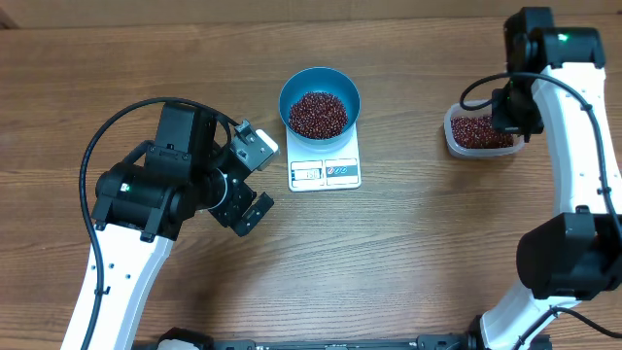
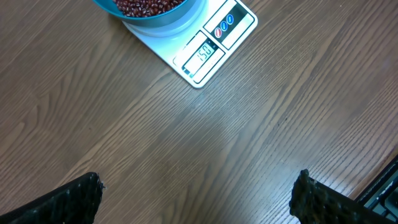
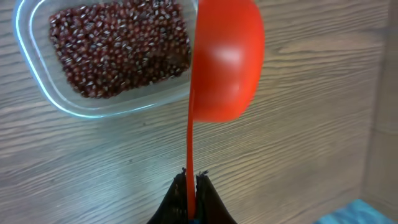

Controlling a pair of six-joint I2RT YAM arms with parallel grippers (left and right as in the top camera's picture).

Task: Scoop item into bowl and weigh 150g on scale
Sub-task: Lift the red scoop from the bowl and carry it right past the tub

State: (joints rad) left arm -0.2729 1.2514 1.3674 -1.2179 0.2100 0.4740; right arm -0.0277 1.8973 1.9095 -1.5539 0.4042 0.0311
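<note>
beans [image 1: 318, 114] in bowl [image 1: 321, 78] on scale [image 1: 325, 173]

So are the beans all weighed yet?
Looks nearly done. The blue bowl sits on the scale with a heap of beans in it, and the display is lit and reads about 150. In hand: the right tool is shut on the handle of the orange scoop, by the clear container. The left tool is open, empty. Left: checking the reading, maybe topping up.
</note>
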